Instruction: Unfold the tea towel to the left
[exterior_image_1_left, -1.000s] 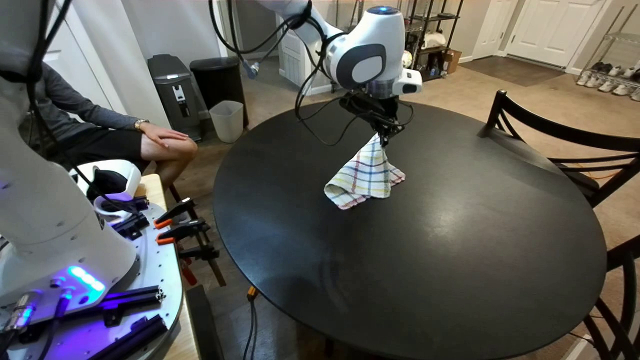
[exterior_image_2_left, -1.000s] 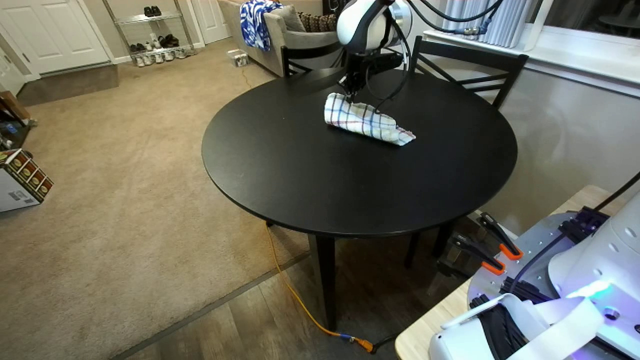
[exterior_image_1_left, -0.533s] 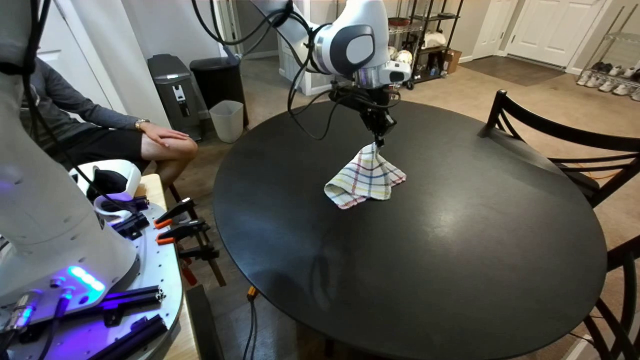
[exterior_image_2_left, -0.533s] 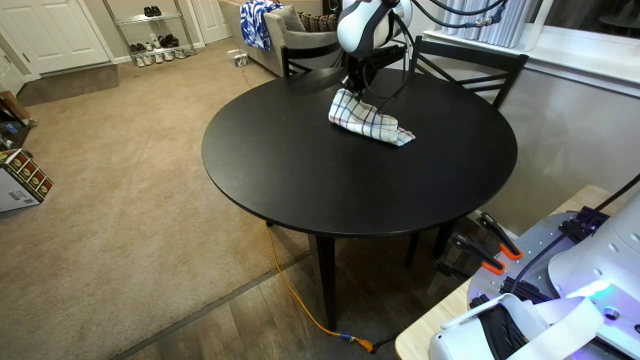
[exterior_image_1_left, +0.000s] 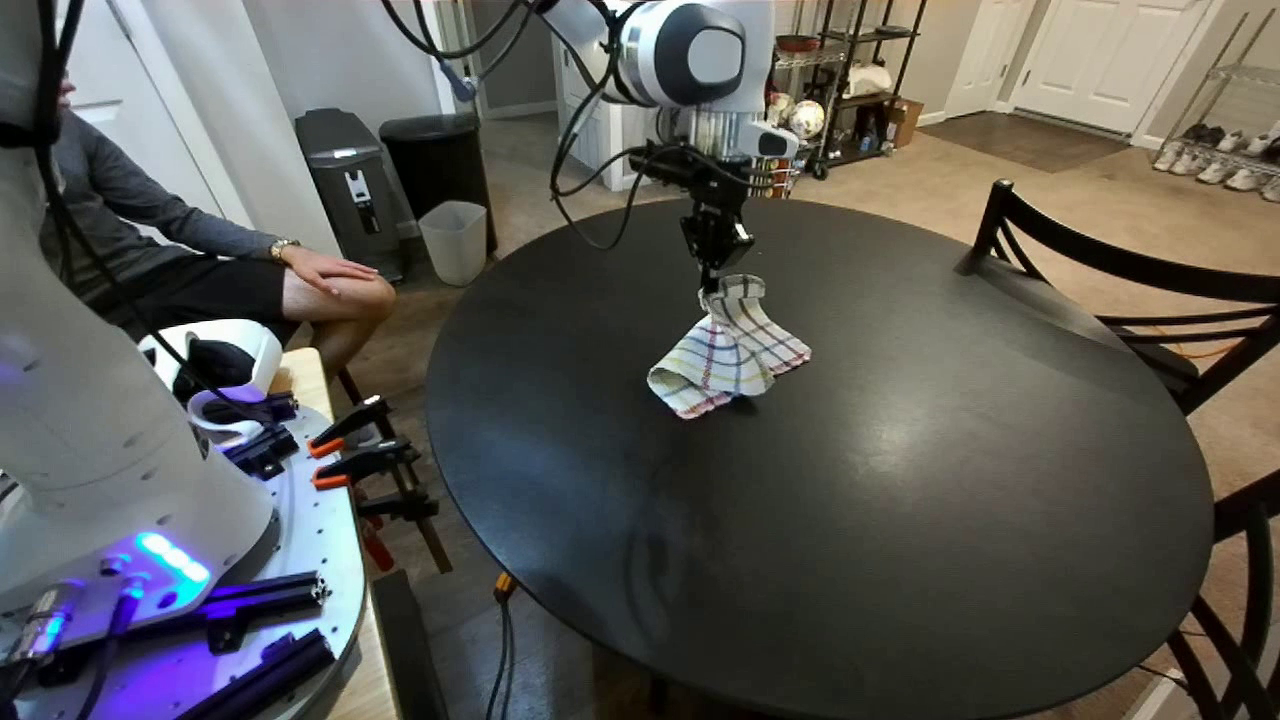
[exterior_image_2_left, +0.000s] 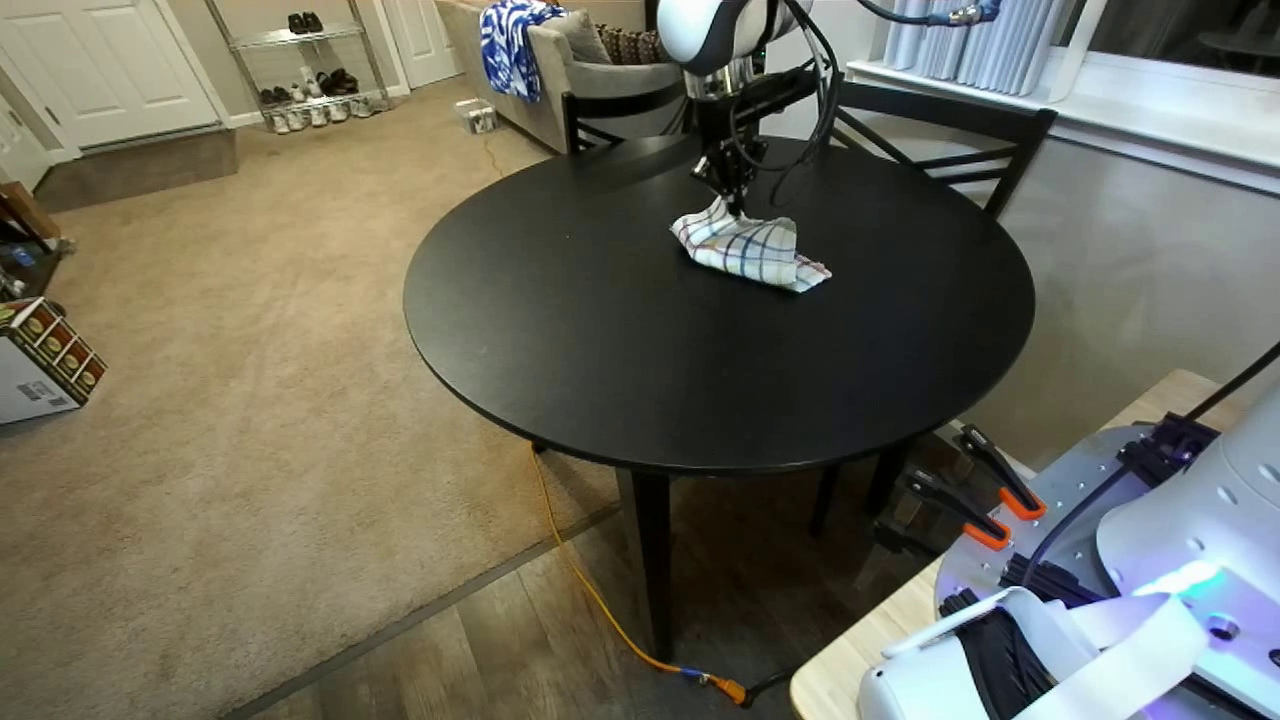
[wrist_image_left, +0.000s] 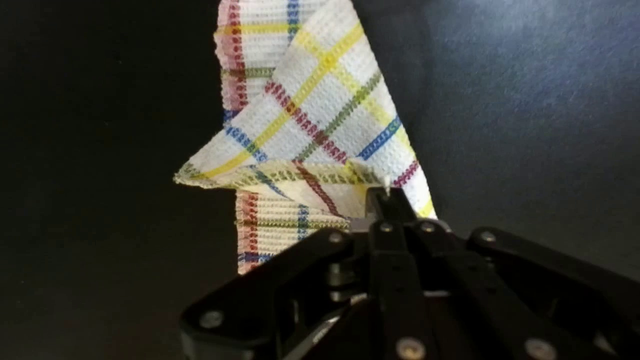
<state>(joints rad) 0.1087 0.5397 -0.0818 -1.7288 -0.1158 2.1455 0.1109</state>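
White tea towel (exterior_image_1_left: 725, 352), folded over, pinched by end effector (exterior_image_1_left: 709, 284), black table (exterior_image_1_left: 860, 520)

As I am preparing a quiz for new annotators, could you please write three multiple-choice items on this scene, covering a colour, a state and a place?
1. Which colour shows on the black clamps beside the robot's base?
A) Green
B) Pink
C) Orange

2. How does the tea towel lie on the round black table?
A) Partly folded over
B) Spread fully flat
C) Rolled into a tube

3. Where is the gripper?
A) At the robot's base
B) At the tea towel
C) Beneath the round black table

1: C, as orange ends show on two of them in both exterior views.
2: A, as the wrist view shows a corner turned over another layer.
3: B, as its fingertips meet the tea towel in both exterior views.
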